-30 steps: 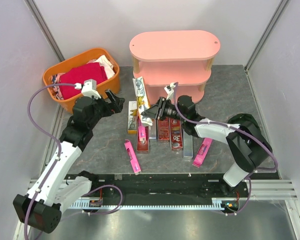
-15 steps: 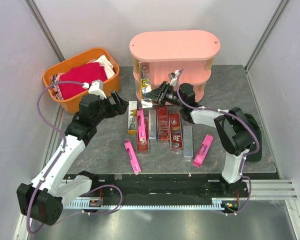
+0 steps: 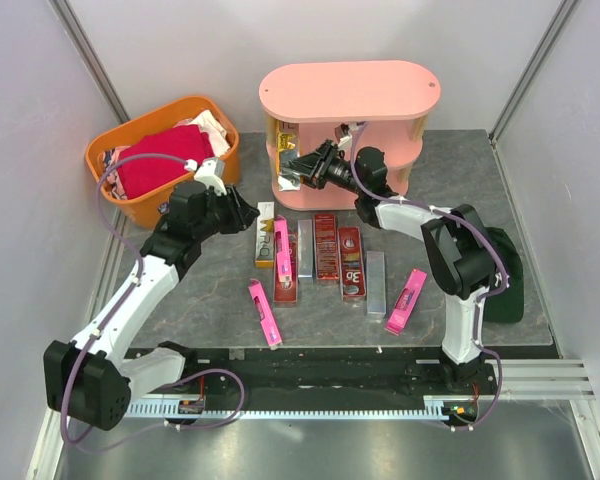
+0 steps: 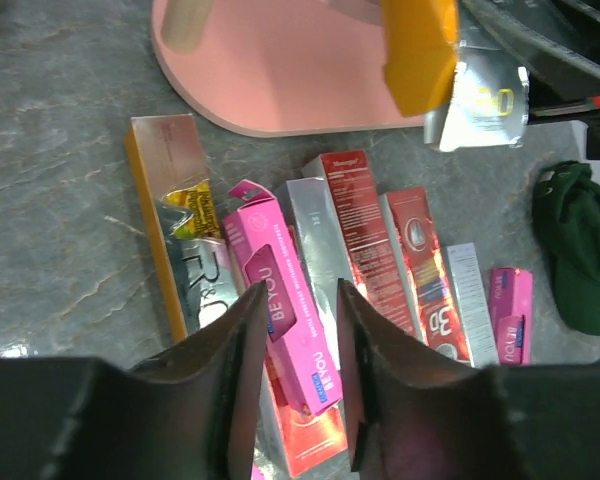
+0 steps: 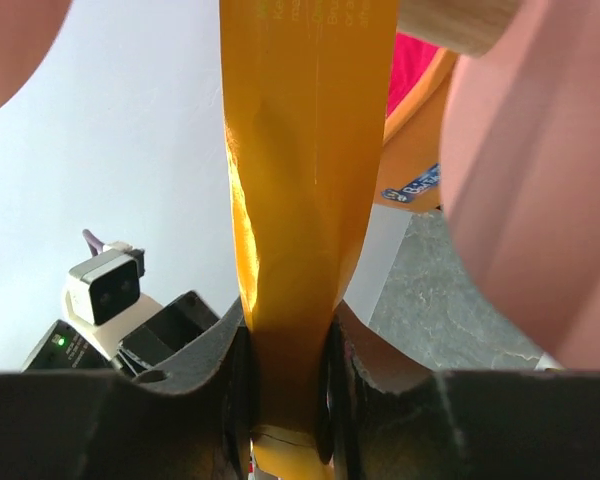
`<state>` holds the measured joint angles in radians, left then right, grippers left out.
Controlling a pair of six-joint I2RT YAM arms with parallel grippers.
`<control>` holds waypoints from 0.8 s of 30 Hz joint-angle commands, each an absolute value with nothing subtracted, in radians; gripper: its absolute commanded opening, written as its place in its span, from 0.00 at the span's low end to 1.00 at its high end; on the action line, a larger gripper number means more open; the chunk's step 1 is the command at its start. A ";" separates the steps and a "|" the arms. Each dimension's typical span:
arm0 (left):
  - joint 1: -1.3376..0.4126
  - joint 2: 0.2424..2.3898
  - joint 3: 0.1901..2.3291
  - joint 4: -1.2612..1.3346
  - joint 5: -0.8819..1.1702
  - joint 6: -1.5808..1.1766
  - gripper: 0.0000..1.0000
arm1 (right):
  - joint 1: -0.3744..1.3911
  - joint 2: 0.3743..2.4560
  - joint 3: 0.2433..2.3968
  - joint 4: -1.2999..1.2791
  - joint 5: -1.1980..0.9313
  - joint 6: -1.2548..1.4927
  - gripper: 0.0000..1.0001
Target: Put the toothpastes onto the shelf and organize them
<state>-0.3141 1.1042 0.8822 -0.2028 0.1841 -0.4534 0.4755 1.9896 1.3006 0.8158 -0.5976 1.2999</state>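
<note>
Pink shelf [image 3: 380, 95] stands at the back of the table [image 3: 180, 300]. At its left end the right gripper [image 3: 302, 171] is clamped on a yellow-gold toothpaste carton [image 5: 300, 200], held about level beside a wooden post [image 5: 450, 25], its long side pointing into the shelf. The left gripper [image 3: 244, 212] hovers near the row of toothpastes [image 3: 325, 255] on the table, jaws part-way apart and empty. As I judge it, the long carton could snag the upper tier's edge or the post.
</note>
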 commanded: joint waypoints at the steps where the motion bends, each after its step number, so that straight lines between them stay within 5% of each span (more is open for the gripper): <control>1: -0.310 1.129 0.943 -0.120 0.248 -0.419 0.29 | 0.460 2.039 1.385 0.853 -0.606 1.362 0.36; 12: -0.314 1.307 1.041 0.070 0.480 -0.477 0.03 | 0.451 2.052 1.420 0.810 -0.571 1.364 0.51; 24: -0.324 1.442 1.074 0.236 0.574 -0.560 0.02 | 0.442 2.037 1.405 0.765 -0.560 1.347 0.66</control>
<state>-0.3164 1.4014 1.0264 0.1337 0.5076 -0.5091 0.4587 2.0602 1.3865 0.7784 -0.5873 1.3701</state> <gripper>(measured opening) 0.027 0.646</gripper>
